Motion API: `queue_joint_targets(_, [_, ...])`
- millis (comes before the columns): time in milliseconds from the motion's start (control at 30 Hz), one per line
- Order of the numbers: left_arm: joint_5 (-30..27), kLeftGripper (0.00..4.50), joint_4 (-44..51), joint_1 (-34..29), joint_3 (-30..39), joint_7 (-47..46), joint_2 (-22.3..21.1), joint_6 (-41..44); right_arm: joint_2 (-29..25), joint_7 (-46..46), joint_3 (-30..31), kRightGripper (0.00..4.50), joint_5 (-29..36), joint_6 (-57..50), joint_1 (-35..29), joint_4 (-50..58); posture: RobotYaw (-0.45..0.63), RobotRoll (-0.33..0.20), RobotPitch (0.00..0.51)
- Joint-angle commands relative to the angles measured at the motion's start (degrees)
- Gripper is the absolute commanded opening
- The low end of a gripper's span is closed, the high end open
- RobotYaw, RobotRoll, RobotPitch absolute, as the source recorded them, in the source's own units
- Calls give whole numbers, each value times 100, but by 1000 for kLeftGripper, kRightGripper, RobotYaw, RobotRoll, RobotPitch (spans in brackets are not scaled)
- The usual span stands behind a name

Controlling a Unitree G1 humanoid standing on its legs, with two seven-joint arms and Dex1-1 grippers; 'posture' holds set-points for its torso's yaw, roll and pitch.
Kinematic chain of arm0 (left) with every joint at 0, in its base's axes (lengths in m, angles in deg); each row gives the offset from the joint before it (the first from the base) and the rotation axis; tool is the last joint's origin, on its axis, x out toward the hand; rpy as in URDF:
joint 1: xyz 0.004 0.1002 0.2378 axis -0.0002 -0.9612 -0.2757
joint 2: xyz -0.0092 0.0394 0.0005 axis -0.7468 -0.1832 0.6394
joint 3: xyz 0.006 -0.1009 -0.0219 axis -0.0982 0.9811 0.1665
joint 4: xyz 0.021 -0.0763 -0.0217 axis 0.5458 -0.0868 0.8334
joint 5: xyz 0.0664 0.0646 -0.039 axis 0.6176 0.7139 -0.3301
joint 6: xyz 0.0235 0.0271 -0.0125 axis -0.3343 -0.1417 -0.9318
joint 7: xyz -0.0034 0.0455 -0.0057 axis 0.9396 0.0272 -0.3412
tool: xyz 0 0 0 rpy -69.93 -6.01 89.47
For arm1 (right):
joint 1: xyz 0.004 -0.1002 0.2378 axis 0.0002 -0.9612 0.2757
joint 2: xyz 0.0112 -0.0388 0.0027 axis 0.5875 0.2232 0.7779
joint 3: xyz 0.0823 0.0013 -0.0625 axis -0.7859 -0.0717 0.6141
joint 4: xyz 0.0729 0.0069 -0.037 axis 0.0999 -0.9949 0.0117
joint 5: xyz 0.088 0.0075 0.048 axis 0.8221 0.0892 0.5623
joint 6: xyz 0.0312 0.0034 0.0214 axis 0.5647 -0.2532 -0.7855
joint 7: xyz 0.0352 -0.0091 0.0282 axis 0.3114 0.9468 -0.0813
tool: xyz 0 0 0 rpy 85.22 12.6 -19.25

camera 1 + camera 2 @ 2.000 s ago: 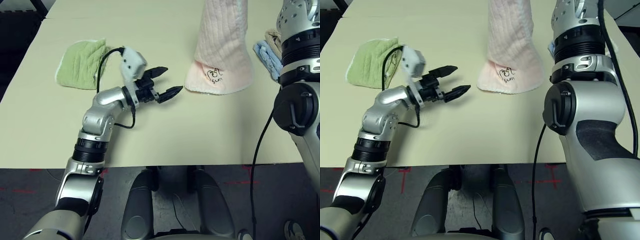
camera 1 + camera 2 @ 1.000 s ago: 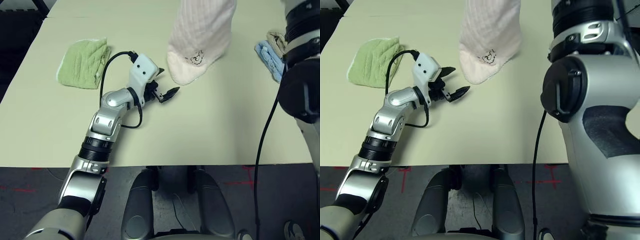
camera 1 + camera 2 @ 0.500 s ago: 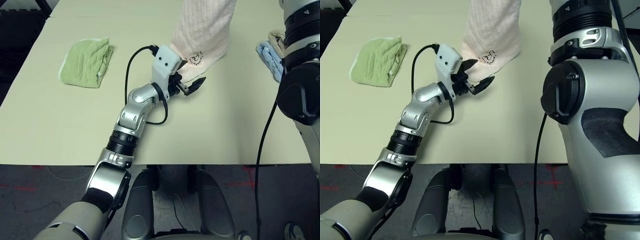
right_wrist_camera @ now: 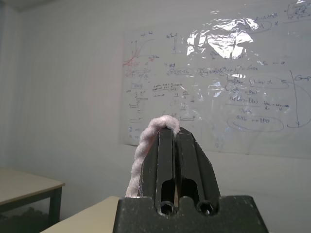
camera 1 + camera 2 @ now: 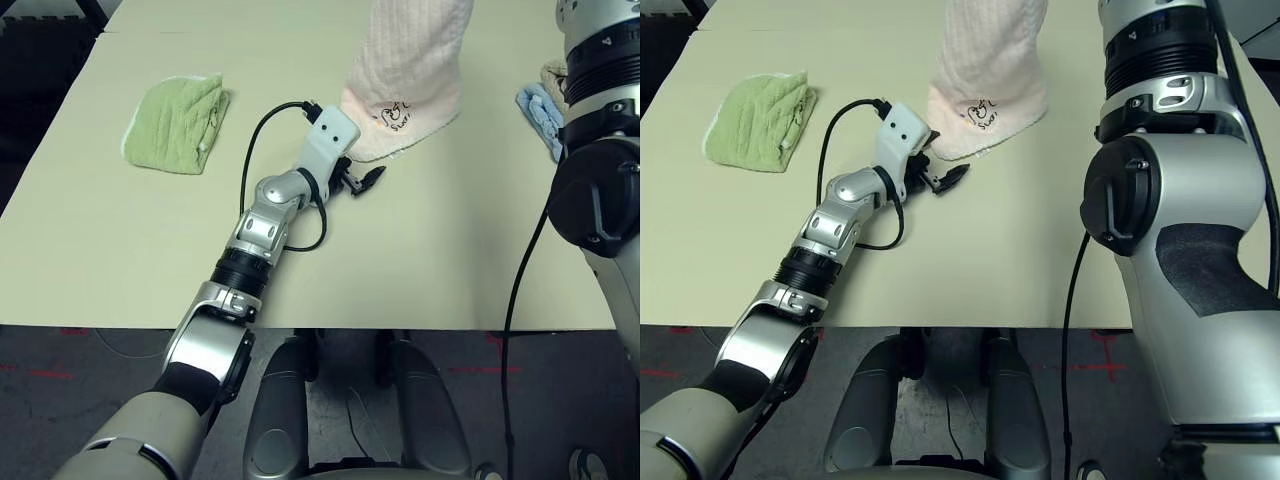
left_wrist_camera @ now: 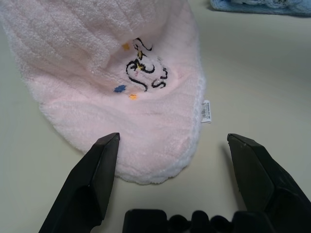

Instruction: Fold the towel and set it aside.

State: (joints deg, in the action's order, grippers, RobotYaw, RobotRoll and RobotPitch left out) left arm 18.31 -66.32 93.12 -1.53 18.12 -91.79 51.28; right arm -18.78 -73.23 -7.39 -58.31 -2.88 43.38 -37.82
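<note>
The pale pink towel hangs down from above the picture, and its lower end with the small cartoon print rests on the table. My left gripper sits low on the table just in front of that end. It is open, and in the left wrist view its fingers straddle the towel's rounded white-stitched edge without touching it. My right arm rises at the right. My right gripper is shut on the towel's upper edge, high above the table.
A light green folded towel lies at the far left of the cream table. Blue and beige folded towels lie at the right, beside my right arm. The table's front edge runs just below my left elbow.
My left gripper has reached forward and right from mid-table to the towel's lower end, staying open. The towel's lower end swung left and settled on the table.
</note>
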Motion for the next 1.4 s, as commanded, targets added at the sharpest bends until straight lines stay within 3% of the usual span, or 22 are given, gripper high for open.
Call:
queue_joint_targets(33, [1,4140,-182,34,-51,182,57,-10,-13,-18,37,0,20,-17,-42,210,8,0,328])
queue_joint_targets(167, [-4,2861,-265,75,-59,356,24,35,-16,-14,40,0,13,-32,-46,231,7,0,329])
queue_joint_targets(400, [56,139,-340,92,-28,350,-59,52,-18,-11,35,0,15,-52,-66,256,6,0,329])
queue_joint_targets(633, [-75,64,-49,-21,143,446,-335,146,-86,11,36,0,-27,-53,-121,209,6,0,331])
queue_joint_targets(900, [-281,64,791,-756,424,795,-1133,551,-364,90,-7,0,-111,24,-86,-9,16,0,333])
queue_joint_targets(1133, [-295,64,732,-981,699,839,-1745,489,-506,38,-3,0,-134,16,-34,-38,20,0,332])
queue_joint_targets(1233, [-323,64,647,-856,800,722,-1768,392,-548,-13,14,0,-143,-23,-55,-12,20,0,332])
queue_joint_targets(1400, [-406,64,765,-336,748,391,-1089,202,-526,-56,24,0,-134,-61,-114,20,27,0,328])
